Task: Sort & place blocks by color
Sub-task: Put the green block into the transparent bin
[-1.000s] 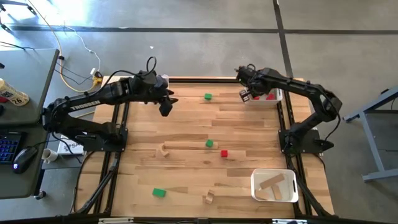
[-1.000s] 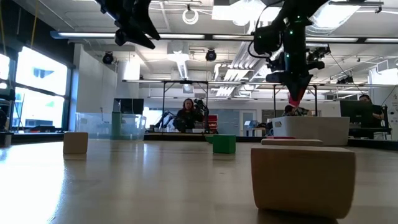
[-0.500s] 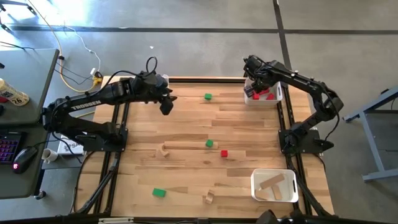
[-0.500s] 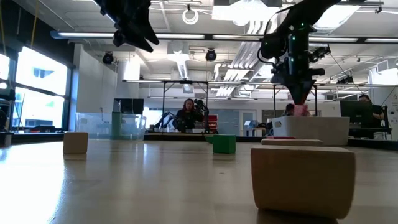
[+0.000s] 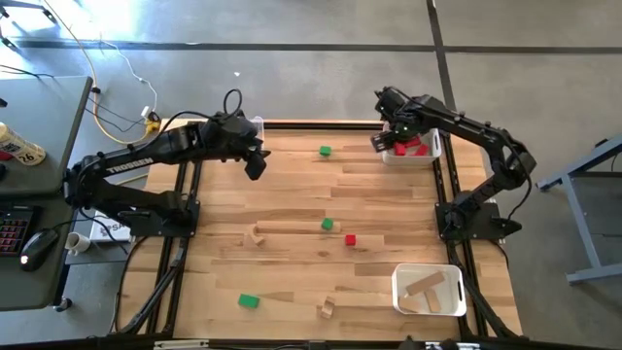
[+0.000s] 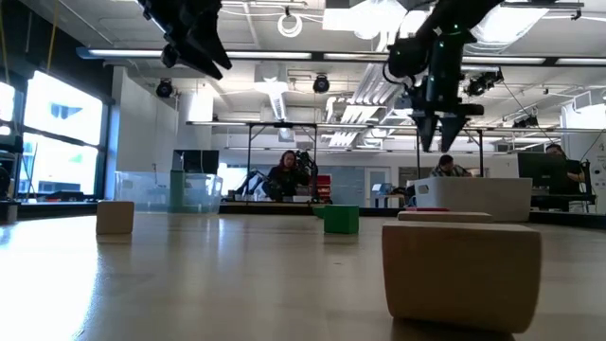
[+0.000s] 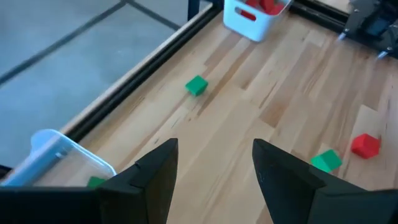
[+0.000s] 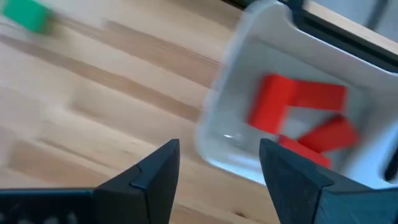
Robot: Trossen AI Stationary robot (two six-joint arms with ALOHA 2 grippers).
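Over at two o'clock the right gripper (image 5: 381, 142) hangs spread and empty beside the white plastic bin (image 5: 431, 156), whose red wooden blocks (image 8: 303, 118) lie just beyond its fingertips.
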